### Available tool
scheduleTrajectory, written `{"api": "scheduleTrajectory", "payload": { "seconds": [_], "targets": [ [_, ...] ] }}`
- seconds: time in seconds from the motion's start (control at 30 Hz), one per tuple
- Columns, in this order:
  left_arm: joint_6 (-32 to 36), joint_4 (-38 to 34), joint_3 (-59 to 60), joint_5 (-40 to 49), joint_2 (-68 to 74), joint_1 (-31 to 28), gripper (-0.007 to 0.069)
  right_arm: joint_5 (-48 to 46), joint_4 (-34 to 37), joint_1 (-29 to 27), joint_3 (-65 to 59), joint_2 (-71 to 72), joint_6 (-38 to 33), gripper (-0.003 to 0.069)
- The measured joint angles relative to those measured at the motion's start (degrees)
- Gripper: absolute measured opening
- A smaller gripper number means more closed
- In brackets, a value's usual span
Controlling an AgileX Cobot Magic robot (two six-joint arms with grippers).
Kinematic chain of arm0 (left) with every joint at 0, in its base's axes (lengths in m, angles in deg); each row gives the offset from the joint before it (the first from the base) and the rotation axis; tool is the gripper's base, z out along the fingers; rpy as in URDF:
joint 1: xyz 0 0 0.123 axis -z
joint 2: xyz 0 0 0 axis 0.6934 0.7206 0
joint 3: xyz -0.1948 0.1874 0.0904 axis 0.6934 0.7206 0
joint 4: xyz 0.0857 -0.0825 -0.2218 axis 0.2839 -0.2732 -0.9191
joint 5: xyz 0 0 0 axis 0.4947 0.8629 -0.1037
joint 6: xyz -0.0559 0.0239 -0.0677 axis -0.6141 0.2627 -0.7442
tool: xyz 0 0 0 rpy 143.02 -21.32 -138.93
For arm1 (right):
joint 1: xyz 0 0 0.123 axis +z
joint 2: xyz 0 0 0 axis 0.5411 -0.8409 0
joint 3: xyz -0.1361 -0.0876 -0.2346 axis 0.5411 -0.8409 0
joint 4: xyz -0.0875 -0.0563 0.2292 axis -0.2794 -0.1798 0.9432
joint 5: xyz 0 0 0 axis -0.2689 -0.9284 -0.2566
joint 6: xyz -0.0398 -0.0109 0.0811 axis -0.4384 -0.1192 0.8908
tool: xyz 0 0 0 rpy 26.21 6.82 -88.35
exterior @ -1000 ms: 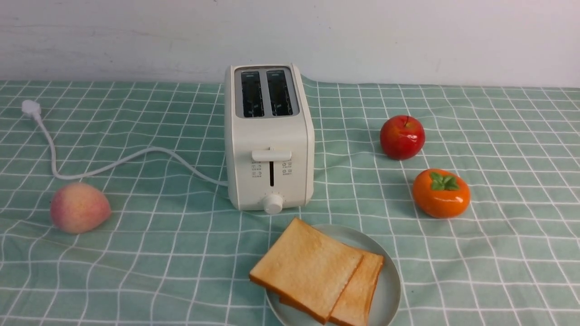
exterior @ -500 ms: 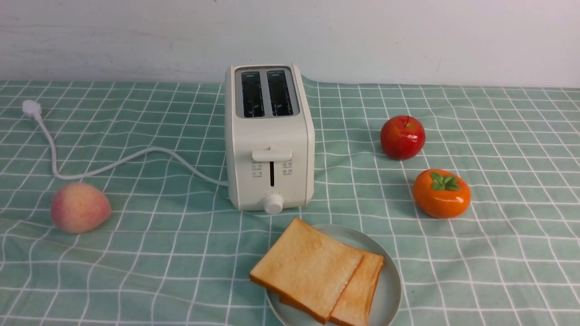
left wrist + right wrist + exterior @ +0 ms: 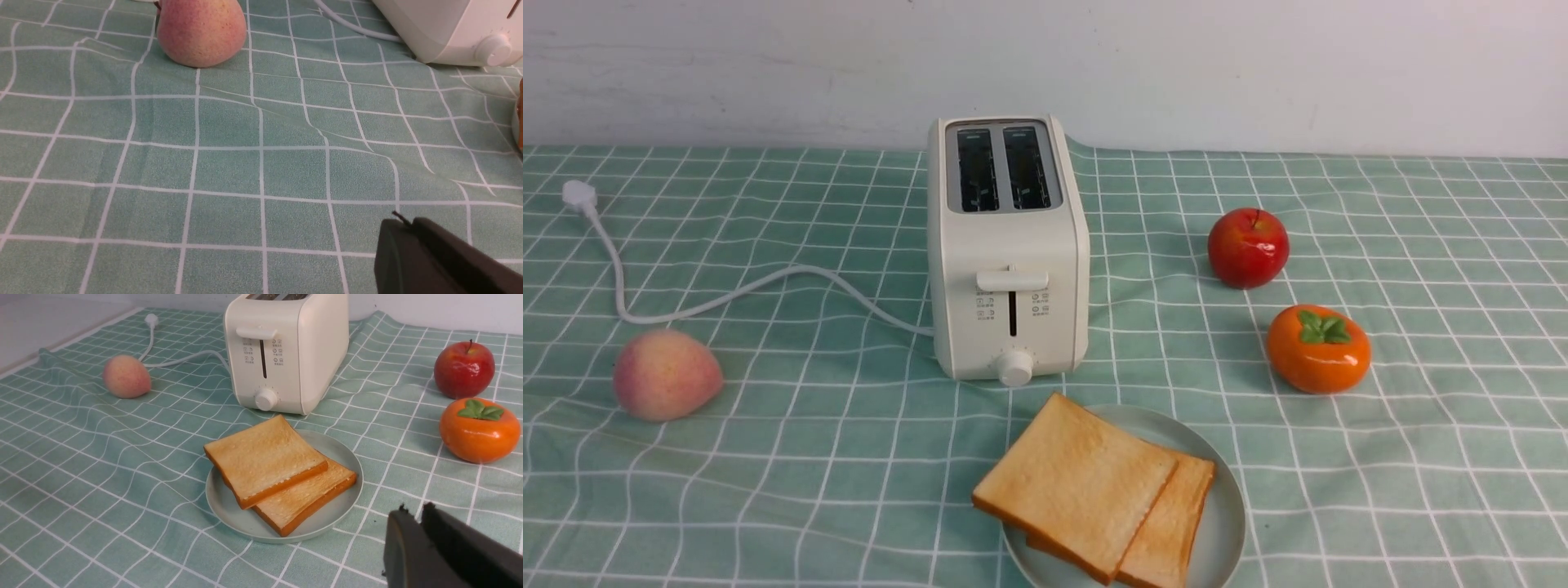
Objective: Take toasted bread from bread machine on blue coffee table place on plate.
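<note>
Two slices of toasted bread lie overlapping on the pale plate [image 3: 1227, 506]: the upper slice [image 3: 1074, 482] rests on the lower one [image 3: 1172, 527]. The plate sits on the blue coffee table [image 3: 768, 457] just in front of the cream bread machine [image 3: 1009, 245], whose two slots show no bread. Neither arm appears in the front view. In its wrist view my left gripper [image 3: 402, 222] is shut and empty, low over bare cloth. My right gripper [image 3: 414, 512] is shut with nothing in it, beside the plate [image 3: 229, 514] and the toasted bread [image 3: 261, 457].
A peach [image 3: 667, 374] lies at the left, near the white cord [image 3: 727, 298] and its plug [image 3: 578, 196]. A red apple [image 3: 1248, 247] and an orange persimmon [image 3: 1317, 349] stand at the right. A white wall closes the far edge.
</note>
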Motion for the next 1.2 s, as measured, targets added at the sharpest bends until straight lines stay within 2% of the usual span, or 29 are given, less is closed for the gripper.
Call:
{"api": "scheduleTrajectory", "payload": {
  "seconds": [0.53,0.7,0.8,0.9,1.0,1.03,1.1,1.2],
  "targets": [
    [0.00,0.00,0.00,-0.05,0.00,0.00,0.0036,0.00,0.00,-0.44,0.00,0.00,0.00,0.0083],
    [0.00,-0.01,0.00,-0.05,0.00,0.00,0.0036,-0.05,-0.20,-3.32,0.00,0.00,-0.04,0.0090],
    [0.00,-0.01,0.00,-0.05,0.00,0.00,0.0036,0.77,-3.55,-6.45,0.00,0.00,-0.66,0.0094],
    [0.00,-0.01,0.00,-0.05,0.00,0.00,0.0036,3.16,-10.89,-9.79,-1.00,0.04,-0.59,0.0096],
    [0.00,-0.01,0.00,-0.05,0.00,0.00,0.0036,7.89,-15.08,-10.99,-4.45,0.04,3.28,0.0098],
    [0.00,-0.01,0.00,-0.05,0.00,0.00,0.0036,8.20,-15.22,-10.99,-4.74,0.04,3.69,0.0098],
    [0.00,-0.01,0.00,-0.05,0.00,0.00,0.0036,11.63,-16.20,-11.10,-8.83,0.04,9.27,0.0102],
    [0.00,-0.01,0.00,-0.05,0.00,0.00,0.0036,12.07,-16.40,-11.28,-12.39,0.04,12.31,0.0106]
  ]
}}
